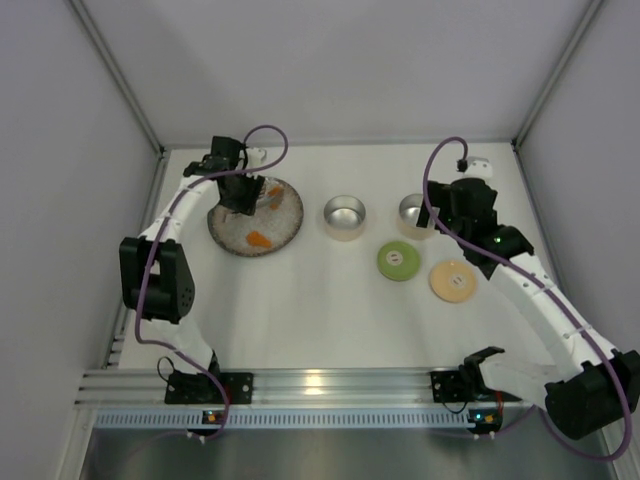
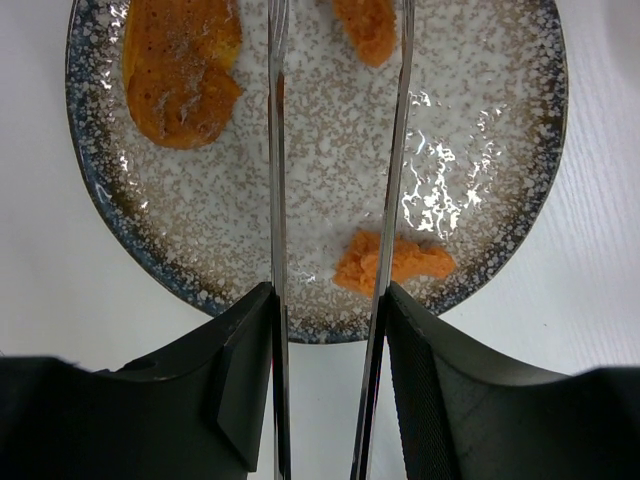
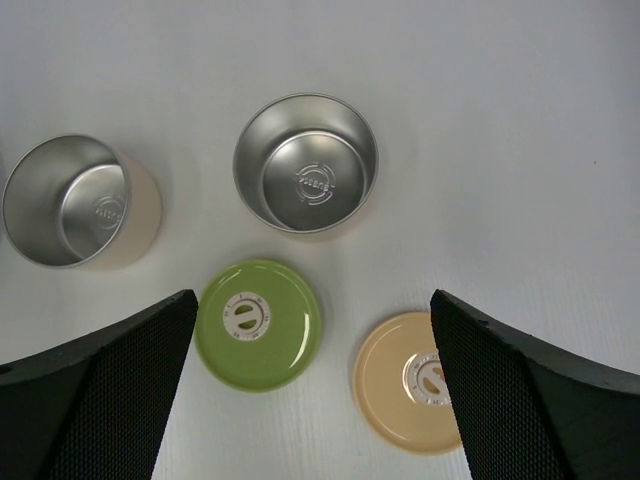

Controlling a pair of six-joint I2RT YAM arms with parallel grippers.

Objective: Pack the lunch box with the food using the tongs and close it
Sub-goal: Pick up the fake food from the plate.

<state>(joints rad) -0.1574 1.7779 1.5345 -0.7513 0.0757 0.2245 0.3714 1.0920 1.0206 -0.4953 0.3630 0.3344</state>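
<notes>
My left gripper [image 2: 328, 295] holds the tongs [image 2: 278, 190], whose two silver arms run up between its fingers and stand apart over the speckled plate [image 2: 480, 130]. The tong tips are cut off at the top of the left wrist view. On the plate lie three orange chunks of food: a large one [image 2: 185, 70], one at the top edge [image 2: 368, 25] and one [image 2: 400, 262] against the right tong arm. The lunch box is two open steel tins [image 3: 306, 163] [image 3: 70, 200]; its green lid [image 3: 260, 324] and tan lid [image 3: 410, 380] lie flat beside them. My right gripper [image 3: 312, 300] hangs open above the lids.
In the top view the plate [image 1: 285, 225] sits far left under my left gripper [image 1: 240, 195]. The tins [image 1: 345, 217] [image 1: 415, 213] and lids [image 1: 399, 260] [image 1: 452, 281] sit centre and right, by my right gripper [image 1: 455, 212]. White walls enclose three sides.
</notes>
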